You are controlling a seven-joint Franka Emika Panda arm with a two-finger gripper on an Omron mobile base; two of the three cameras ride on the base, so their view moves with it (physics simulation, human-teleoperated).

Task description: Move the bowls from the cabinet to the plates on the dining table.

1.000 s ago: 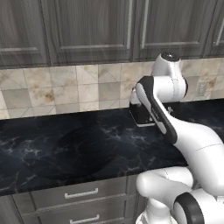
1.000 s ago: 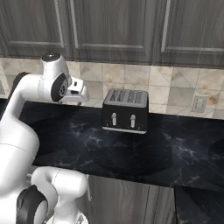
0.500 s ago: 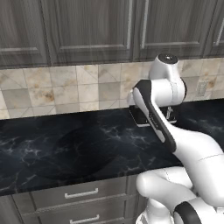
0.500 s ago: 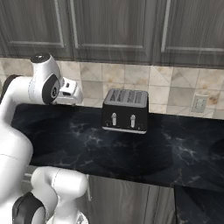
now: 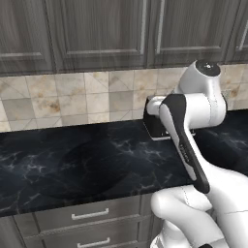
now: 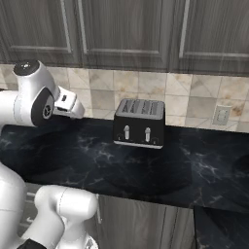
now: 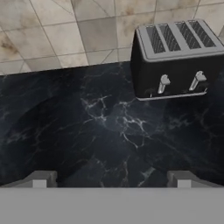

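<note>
Hand view: gripper (image 7: 111, 180) spread wide, holding nothing, two fingertips (image 7: 40, 179) far apart, hanging above black marble counter (image 7: 87, 131). Black four-slot toaster (image 7: 177, 59) stands on counter against beige tiled wall (image 7: 65, 30), two silver levers facing out. Right base view: cabinet (image 6: 126, 31) with closed panelled doors and silver bar handles directly above toaster. Wall socket (image 6: 221, 115) beside toaster on tiles. Grey drawers (image 5: 89, 215) below counter.

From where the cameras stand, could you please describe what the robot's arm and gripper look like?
The arm is glossy white with rounded, bulbous links, a dark grey cap on its top joint and a long black panel along one link. The gripper ends in two small, blocky grey fingertips.
</note>
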